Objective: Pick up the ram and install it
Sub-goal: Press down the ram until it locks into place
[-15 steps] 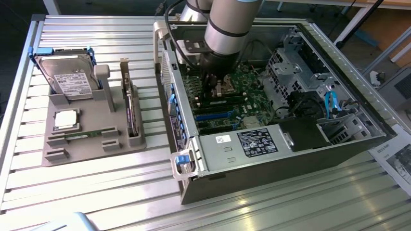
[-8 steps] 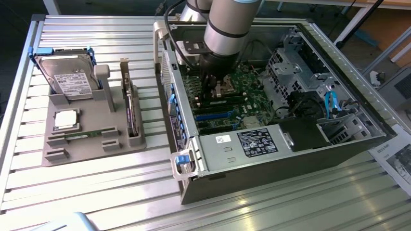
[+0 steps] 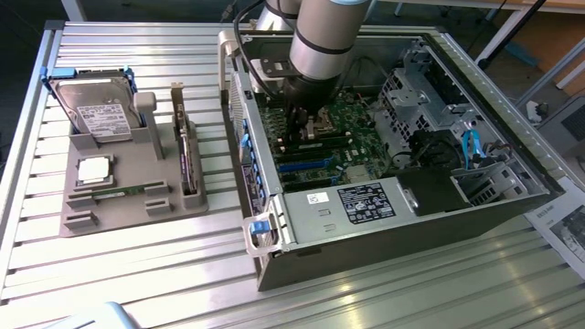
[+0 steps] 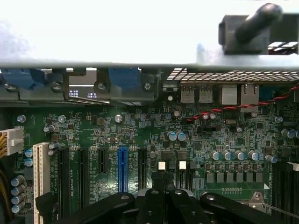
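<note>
The ram [image 3: 117,195] is a thin green stick at the memory slots in the computer case, near the exterior view's middle. My gripper [image 3: 306,137] is at it, down inside the open computer case [image 3: 402,219] and just above the green motherboard [image 3: 352,147]. In the wrist view the black fingers [image 4: 154,200] are pressed together over the board with nothing between them, close to the blue expansion slot [image 4: 122,170]. Long dark memory slots [image 4: 285,182] lie right under the gripper.
A grey holder carries a hard drive [image 3: 101,113], a square silver processor [image 3: 94,170] and an upright dark card [image 3: 188,164]. Case walls, a drive cage [image 3: 412,89], blue cables [image 3: 470,147] and the power supply [image 3: 366,202] hem the arm in.
</note>
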`<state>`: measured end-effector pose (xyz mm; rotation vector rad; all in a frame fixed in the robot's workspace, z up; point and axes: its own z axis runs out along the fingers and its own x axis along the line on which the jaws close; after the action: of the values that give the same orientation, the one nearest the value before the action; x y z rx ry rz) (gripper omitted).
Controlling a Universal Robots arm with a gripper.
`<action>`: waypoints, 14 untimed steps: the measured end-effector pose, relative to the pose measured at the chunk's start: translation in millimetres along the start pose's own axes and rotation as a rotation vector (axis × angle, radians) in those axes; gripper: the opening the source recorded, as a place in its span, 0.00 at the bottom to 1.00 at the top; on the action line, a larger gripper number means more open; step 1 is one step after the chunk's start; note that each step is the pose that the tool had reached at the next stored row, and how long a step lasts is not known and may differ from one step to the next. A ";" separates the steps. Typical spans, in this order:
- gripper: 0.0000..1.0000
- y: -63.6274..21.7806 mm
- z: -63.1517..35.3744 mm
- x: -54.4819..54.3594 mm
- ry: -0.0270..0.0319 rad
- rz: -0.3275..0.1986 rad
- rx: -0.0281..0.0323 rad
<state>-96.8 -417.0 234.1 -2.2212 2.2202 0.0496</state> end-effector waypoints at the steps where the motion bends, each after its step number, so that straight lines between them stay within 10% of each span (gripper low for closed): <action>1: 0.10 0.0 0.0 0.0 0.0001 0.000 0.0000; 9: 0.10 0.0 0.2 -0.1 0.0020 0.000 0.0002; 14: 0.10 0.0 -1.4 -0.4 0.0128 0.000 0.0001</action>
<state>-96.8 -416.6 235.5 -2.2276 2.2268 0.0354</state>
